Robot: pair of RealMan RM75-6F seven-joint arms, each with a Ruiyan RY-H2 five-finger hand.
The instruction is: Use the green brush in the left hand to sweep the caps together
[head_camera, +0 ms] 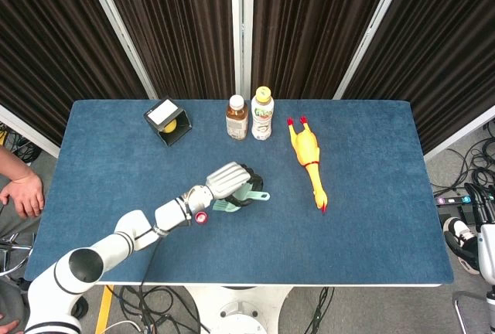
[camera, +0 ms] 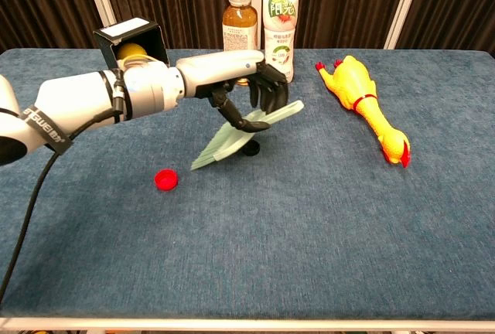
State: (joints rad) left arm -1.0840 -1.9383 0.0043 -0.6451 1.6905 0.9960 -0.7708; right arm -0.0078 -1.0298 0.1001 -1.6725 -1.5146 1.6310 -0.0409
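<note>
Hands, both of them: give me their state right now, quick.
Left hand: holding the green brush, fingers wrapped round its handle.
Right hand: in view at the right edge of the head camera.

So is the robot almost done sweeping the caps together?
Not yet. The left robot hand holds the green brush, its bristles by the black cap. The red cap still lies apart to the left, and the white cap isn't visible. Gathering them remains.

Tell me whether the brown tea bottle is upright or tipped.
Upright: the brown tea bottle stands on its base on the table, white cap on top.
</note>
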